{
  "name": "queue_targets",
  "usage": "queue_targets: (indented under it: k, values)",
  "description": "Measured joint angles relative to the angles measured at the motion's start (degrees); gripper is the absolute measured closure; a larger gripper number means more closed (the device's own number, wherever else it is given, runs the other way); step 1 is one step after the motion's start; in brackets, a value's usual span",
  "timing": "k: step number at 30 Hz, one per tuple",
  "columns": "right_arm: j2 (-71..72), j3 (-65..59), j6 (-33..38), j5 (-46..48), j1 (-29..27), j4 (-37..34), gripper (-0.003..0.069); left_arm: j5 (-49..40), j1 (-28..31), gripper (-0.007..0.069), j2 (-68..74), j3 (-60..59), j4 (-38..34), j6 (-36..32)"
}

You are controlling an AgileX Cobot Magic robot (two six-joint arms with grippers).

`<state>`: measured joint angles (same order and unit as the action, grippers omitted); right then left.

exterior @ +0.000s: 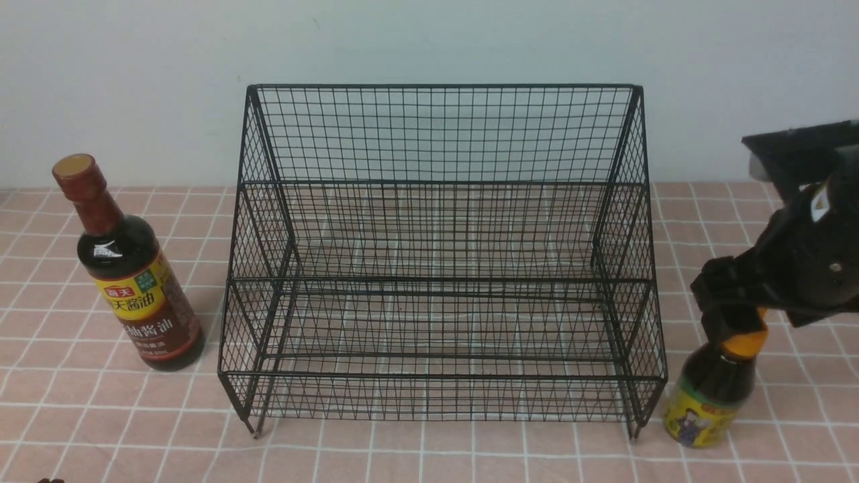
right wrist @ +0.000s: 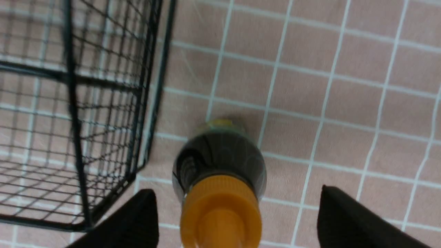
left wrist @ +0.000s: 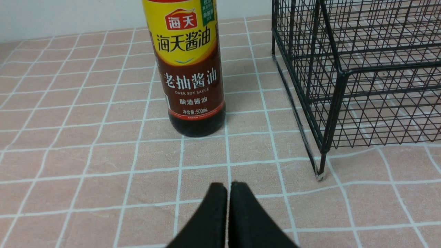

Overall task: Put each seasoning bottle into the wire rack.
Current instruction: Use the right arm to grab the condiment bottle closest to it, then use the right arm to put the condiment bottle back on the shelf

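Note:
The black wire rack stands mid-table with both tiers bare. Left of it stands the tall seasoning bottle, brown-red cap, yellow-and-brown label. The short seasoning bottle with its orange cap stands on the cloth by the rack's right front corner. My right gripper hangs over that cap; in the right wrist view it is open, its fingers wide on either side of the bottle, not touching. My left gripper is shut and empty, low over the cloth, short of the tall bottle and beside the rack.
A pink checked tablecloth covers the table and a white wall rises close behind the rack. The rack's right front leg stands a short way from the short bottle.

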<state>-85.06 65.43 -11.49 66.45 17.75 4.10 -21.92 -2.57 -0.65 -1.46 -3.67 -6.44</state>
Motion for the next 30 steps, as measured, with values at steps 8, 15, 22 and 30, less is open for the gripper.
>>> queue_targets:
  k: [8,15,22,30]
  values:
    - [-3.7,0.0,0.0,0.6,0.0,-1.1,0.0266,0.0,0.0,0.0631,0.0,0.0,0.0,0.0]
    - [-3.7,0.2,1.9,2.1,0.1,-1.4,0.0347,0.0,0.0,0.0631,0.0,0.0,0.0,0.0]
    - [-0.5,7.4,2.3,5.2,0.1,-0.8,0.0347,0.0,0.0,0.0631,0.0,0.0,0.0,0.0]
    - [6.8,21.9,4.3,6.0,0.1,-0.4,0.0348,0.0,0.0,0.0631,0.0,0.0,0.0,0.0]
